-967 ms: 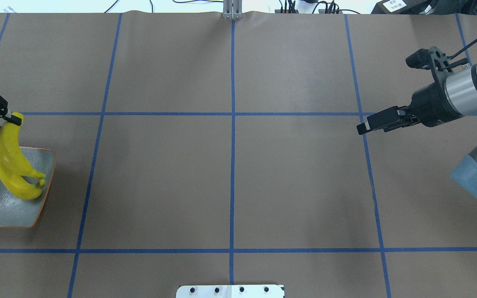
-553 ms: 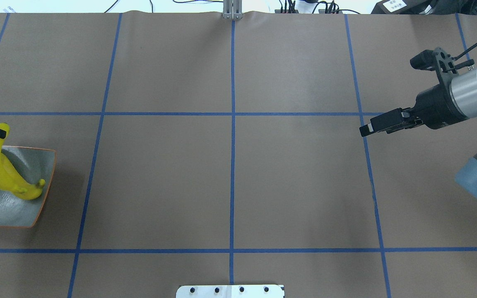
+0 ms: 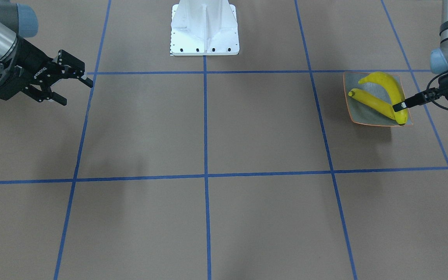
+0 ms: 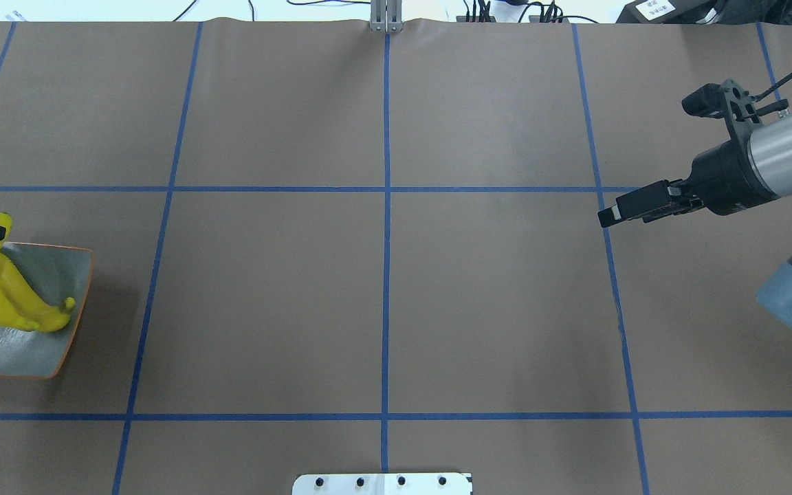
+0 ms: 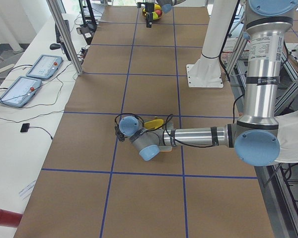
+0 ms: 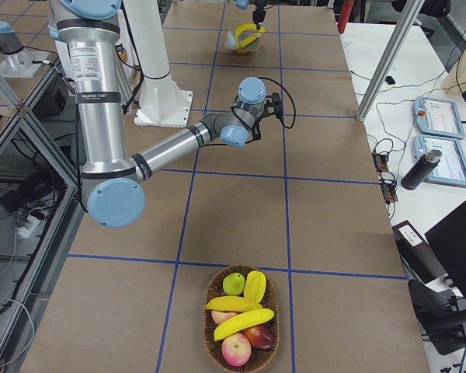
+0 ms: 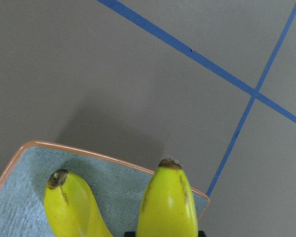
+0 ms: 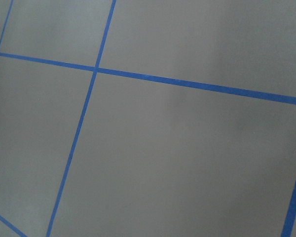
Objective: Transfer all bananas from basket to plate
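presently, front-facing view: left gripper (image 3: 401, 105) is clamped on the stem end of one of two separate bright yellow curved bananas (image 3: 371, 102). the pair lies in the small square grey-green glazed plate with thin orange rim (image 3: 360, 112). the held end sits over the plate's corner. right gripper (image 3: 77, 93) hangs well apart, fingers spread, empty.

overhead view: the pair spans most of the plate.

right exterior view: a woven brown basket (image 6: 207, 334) holds further loose bananas (image 6: 245, 321); task judged unfinished.

left wrist view: one dark tip lies close to the rim.

risks, as judged: on release the overhanging end may roll the held banana off the plate. a withdrawal before full opening could drag the plate. later bananas may crowd this small dish and slide out.
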Tool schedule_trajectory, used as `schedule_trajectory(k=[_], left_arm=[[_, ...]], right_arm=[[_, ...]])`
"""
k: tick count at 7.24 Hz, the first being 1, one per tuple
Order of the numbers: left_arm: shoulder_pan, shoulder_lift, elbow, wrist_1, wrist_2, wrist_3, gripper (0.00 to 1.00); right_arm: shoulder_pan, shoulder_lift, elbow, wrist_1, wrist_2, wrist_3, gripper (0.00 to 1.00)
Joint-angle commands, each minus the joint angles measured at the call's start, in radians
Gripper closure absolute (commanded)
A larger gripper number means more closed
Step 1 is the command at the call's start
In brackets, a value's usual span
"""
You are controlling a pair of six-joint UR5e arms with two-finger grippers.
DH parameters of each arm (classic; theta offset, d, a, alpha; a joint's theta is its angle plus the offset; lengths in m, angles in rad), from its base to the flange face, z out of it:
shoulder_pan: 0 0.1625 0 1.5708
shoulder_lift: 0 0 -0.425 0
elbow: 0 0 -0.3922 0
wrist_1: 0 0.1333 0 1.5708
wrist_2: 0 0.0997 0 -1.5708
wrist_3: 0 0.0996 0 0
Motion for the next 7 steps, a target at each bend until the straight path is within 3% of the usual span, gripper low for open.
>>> schedule_trajectory(k=[1, 3, 7], left_arm=[[0.001, -0.003, 0.009, -0.014, 0.003, 0.001, 0.45], [0.001, -0.004, 0.053, -0.094, 0.003, 0.0, 0.2], [0.001, -0.007, 0.043, -0.104, -0.002, -0.002, 0.08]], right_arm=[[0.002, -0.002, 0.001, 0.0, 0.002, -0.002, 0.0], [0.016, -0.008, 0.009, 0.0, 0.026, 0.0, 0.0], [0.04, -0.028, 0.03, 0.0, 0.054, 0.0, 0.0]])
